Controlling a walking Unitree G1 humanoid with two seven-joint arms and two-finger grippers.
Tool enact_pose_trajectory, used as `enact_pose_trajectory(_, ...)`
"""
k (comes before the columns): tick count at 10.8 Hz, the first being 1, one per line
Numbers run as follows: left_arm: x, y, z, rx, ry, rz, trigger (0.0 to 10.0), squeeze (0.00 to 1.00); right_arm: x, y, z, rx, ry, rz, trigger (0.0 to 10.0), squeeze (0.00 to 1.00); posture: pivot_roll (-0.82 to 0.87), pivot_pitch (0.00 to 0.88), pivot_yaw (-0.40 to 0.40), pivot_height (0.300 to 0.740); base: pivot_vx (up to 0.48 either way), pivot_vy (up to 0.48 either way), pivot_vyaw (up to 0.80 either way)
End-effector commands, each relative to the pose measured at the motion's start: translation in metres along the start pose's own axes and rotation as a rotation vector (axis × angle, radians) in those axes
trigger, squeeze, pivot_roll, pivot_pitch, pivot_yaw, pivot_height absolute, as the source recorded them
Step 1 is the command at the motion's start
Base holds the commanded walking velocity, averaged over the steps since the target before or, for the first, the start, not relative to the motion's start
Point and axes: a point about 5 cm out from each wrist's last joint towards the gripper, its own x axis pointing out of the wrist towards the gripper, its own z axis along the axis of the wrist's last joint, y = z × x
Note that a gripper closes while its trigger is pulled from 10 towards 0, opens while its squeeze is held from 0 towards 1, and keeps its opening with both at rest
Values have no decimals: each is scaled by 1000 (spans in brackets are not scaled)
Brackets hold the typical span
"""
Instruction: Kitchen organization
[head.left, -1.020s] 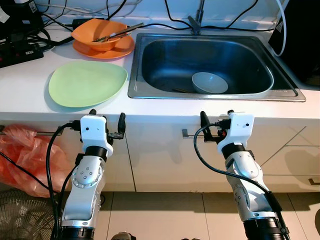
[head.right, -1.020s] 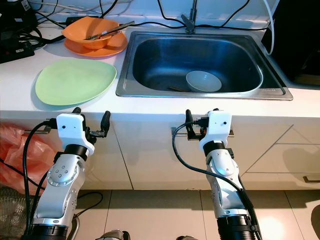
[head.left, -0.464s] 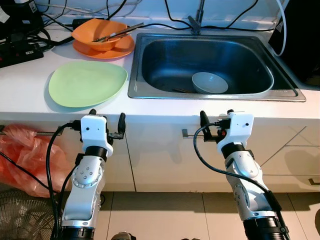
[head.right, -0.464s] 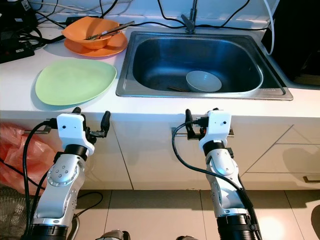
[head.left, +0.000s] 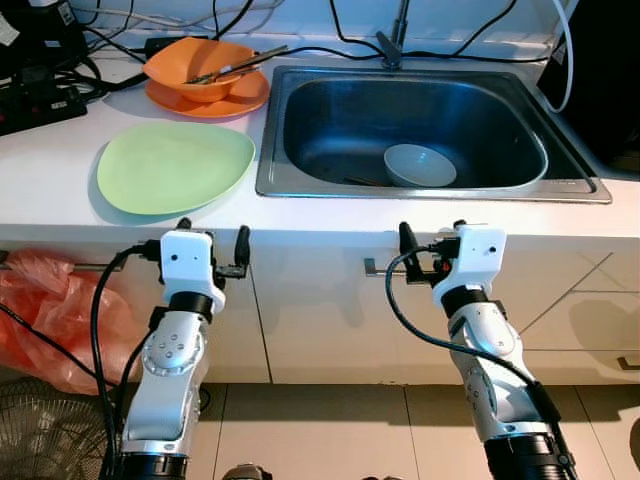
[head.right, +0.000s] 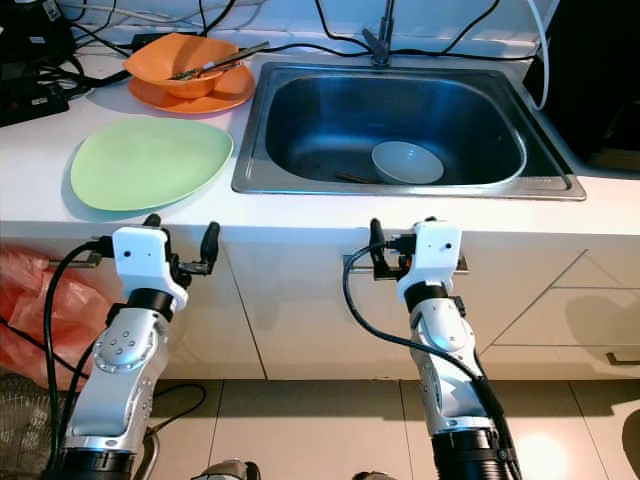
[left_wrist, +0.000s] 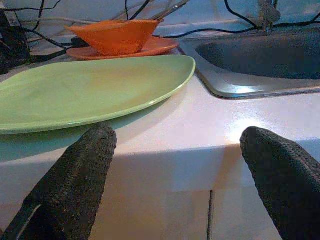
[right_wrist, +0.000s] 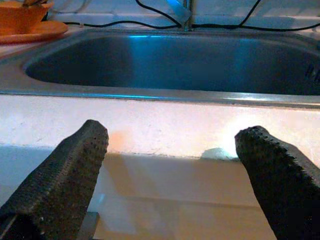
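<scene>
White counter (head.left: 60, 190) at twelve o'clock carries our green plate (head.left: 175, 165), and nothing has moved: left gripper (left_wrist: 175, 165) and right gripper (right_wrist: 170, 165) stay spread, empty.

Looking along the right gripper (right_wrist: 172, 160), black textured fingers (right_wrist: 65, 175) spreading wide apart, facing the white counter edge (right_wrist: 165, 127). Beyond it, showing the steel sink (right_wrist: 170, 62), black cables (right_wrist: 150, 22) and an orange plate (right_wrist: 30, 31) off to one side.

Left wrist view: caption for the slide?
Open left hand faces the counter edge, green plate ahead, orange bowl behind.
</scene>
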Motion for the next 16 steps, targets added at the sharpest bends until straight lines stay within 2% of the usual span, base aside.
enact_pose_trajectory(1,2,0,3,12,-15,1,10000,0,2,0,2,-4,-10,-3,10000,1000,110,81,10,740,0,0,0)
enact_pose_trajectory(10,4,0,3,23,-25,-4,10000,0,5,0,3,-26,-18,-2,10000,1000,111,65,8,740,0,0,0)
enact_pose_trajectory(14,6,1,15,77,-91,2,10000,0,7,-4,6,-29,-29,-13,10000,1000,109,68,7,740,0,0,0)
enact_pose_trajectory(16,6,1,15,74,-91,4,10000,0,9,-4,8,-25,-37,-11,10000,1000,109,69,8,740,0,0,0)
